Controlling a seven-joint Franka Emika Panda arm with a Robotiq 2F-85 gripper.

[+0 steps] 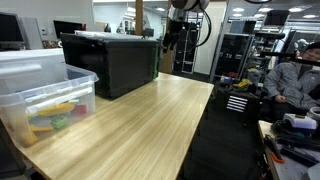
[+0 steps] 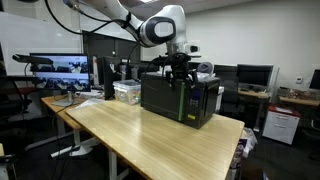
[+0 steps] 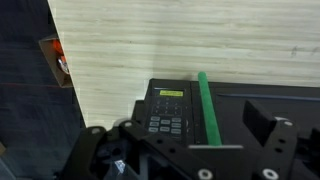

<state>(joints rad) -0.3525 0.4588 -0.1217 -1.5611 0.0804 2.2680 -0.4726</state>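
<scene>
Nearest in an exterior view, a clear bin [image 1: 45, 90] of coloured items [image 1: 50, 115] on the wood table [image 1: 140, 120]; farther along stands the black microwave [image 1: 110, 60]. The gripper [image 1: 170, 38] hovers close in front of the microwave's door, jaws spread wide, holding nothing. Wrist view: keypad [image 3: 165, 120] under a yellow sticker [image 3: 170, 93], green handle [image 3: 207, 105] beside it; the writing is too small to read.

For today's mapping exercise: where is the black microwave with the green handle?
In an exterior view, the black microwave stands on the light wooden table, just behind the open gripper.
</scene>
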